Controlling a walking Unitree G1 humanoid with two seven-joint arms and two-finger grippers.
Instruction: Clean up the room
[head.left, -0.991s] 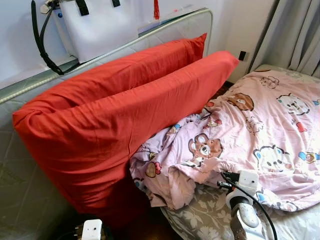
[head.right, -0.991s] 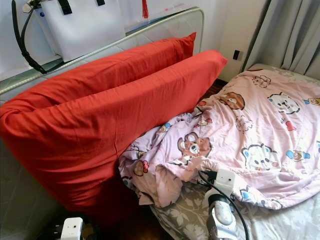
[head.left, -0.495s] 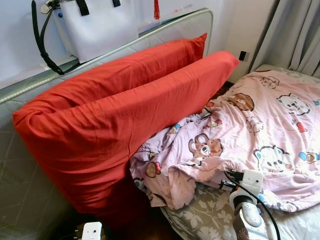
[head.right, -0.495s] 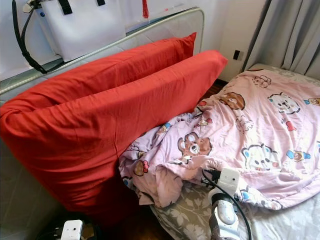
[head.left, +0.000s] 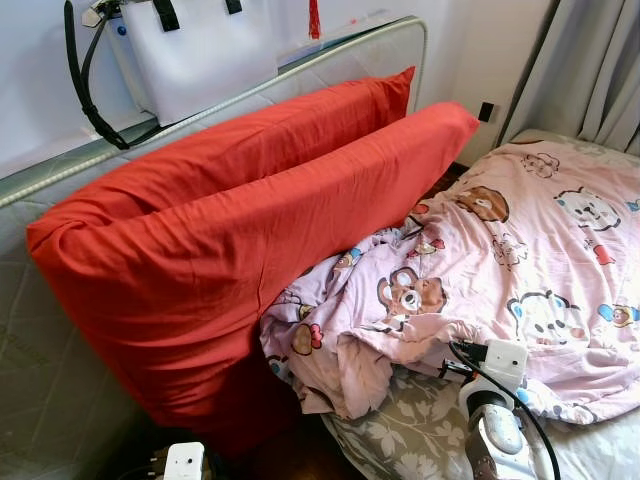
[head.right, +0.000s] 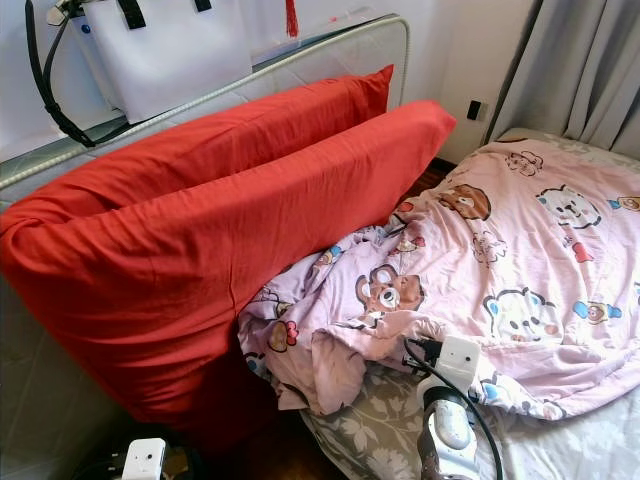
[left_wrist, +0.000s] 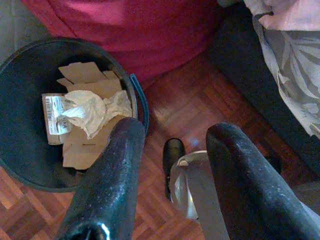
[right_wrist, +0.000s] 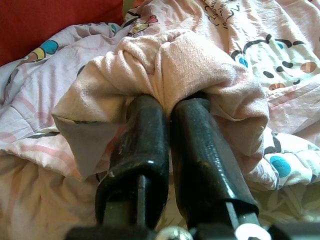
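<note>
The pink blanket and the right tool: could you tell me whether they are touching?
Touching. The right wrist view shows the right tool shut on a bunched fold of the pink blanket, fabric wrapped over both fingertips.

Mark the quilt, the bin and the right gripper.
quilt (head.left: 530, 250), left eye view, middle of the pink printed top.
bin (left_wrist: 20, 130), left wrist view, dark inner wall.
right gripper (right_wrist: 167, 107), right wrist view, between fingertips, pinching quilt fold.
</note>
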